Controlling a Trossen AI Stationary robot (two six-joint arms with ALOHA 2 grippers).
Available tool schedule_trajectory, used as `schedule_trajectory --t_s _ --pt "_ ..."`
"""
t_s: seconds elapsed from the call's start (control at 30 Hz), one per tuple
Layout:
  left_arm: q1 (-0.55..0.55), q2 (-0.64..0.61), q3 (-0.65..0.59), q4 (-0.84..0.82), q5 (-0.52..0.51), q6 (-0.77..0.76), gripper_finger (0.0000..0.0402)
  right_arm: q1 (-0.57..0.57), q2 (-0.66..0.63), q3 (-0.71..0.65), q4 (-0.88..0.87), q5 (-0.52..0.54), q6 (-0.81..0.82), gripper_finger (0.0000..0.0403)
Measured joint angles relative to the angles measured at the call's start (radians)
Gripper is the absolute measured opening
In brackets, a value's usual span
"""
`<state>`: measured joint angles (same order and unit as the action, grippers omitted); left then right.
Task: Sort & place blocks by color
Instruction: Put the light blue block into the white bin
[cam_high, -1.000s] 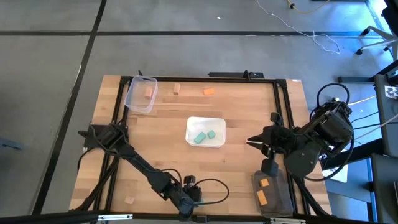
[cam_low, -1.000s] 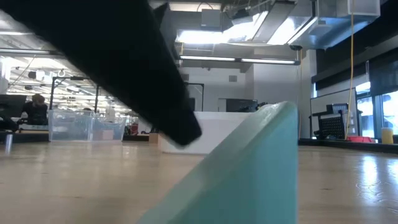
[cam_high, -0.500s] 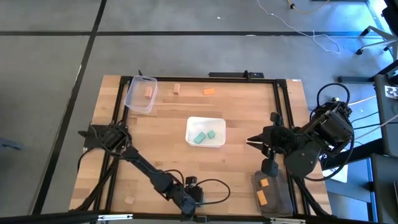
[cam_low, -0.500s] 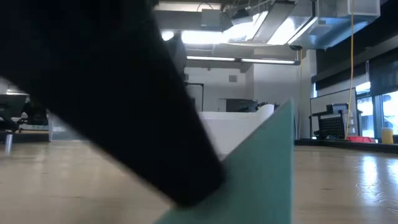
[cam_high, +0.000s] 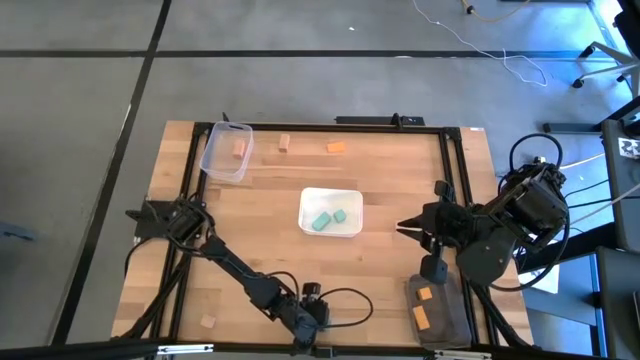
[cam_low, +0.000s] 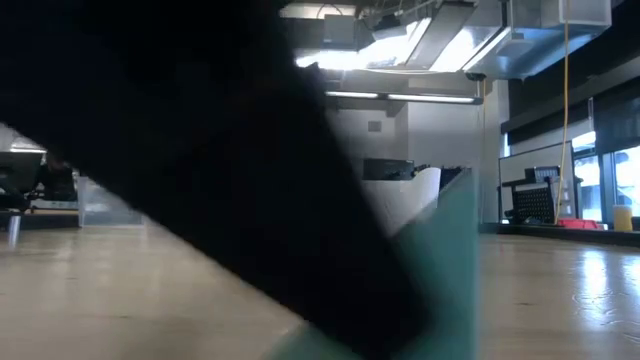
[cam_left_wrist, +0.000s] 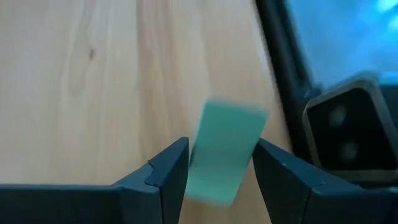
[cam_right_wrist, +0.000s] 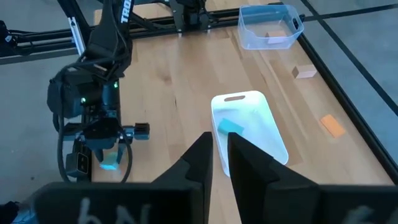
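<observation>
My left gripper (cam_high: 308, 318) is at the table's near edge, beside the low camera housing (cam_left_wrist: 348, 130). It is open, with one finger on each side of a teal block (cam_left_wrist: 224, 152) that stands tilted on the wood. In the low view the block (cam_low: 450, 270) shows partly behind the dark arm. Two teal blocks (cam_high: 321, 221) lie in the white tray (cam_high: 352, 195). My right gripper (cam_high: 405, 228) waits nearly shut and empty at the right side, clear of the table. My left gripper has its fingers (cam_left_wrist: 171, 171) close on the two long sides of the teal block, coming from above. I cannot tell whether they touch it.
A clear tub (cam_high: 214, 160) at the far left holds a wood block (cam_high: 239, 146). A wood block (cam_high: 284, 142) and an orange block (cam_high: 336, 147) lie near the far edge. Another wood block (cam_high: 208, 321) lies near left. A tub (cam_high: 450, 322) near right holds two orange blocks (cam_high: 421, 318).
My left gripper has gone a little toward the table's right edge and down toward the teal block. In the low view the dark arm now covers more of the block.
</observation>
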<state>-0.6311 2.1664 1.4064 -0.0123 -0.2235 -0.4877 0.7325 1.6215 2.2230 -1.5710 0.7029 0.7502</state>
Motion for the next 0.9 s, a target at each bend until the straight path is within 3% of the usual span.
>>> schedule_trajectory --t_s 0.23,0.4,0.6,0.77,0.9 --pt "0.010 0.029 0.001 0.019 0.005 -0.022 0.0165 0.000 0.000 0.000 0.000 0.000 0.000 0.0051" --pt "0.021 0.028 0.002 0.019 0.014 -0.061 0.0120 0.000 0.000 0.000 0.000 0.000 0.001 0.0051" --pt "0.058 0.011 0.001 0.012 0.078 -0.110 0.0120 0.000 0.000 0.000 0.000 0.001 0.001 0.0051" --pt "0.101 -0.052 -0.003 -0.050 0.072 -0.109 0.0120 0.000 0.000 0.000 0.000 0.003 0.002 0.0051" --pt "0.141 -0.137 -0.002 -0.172 0.001 -0.105 0.0120 0.000 0.000 0.000 0.000 0.020 0.004 0.0051"
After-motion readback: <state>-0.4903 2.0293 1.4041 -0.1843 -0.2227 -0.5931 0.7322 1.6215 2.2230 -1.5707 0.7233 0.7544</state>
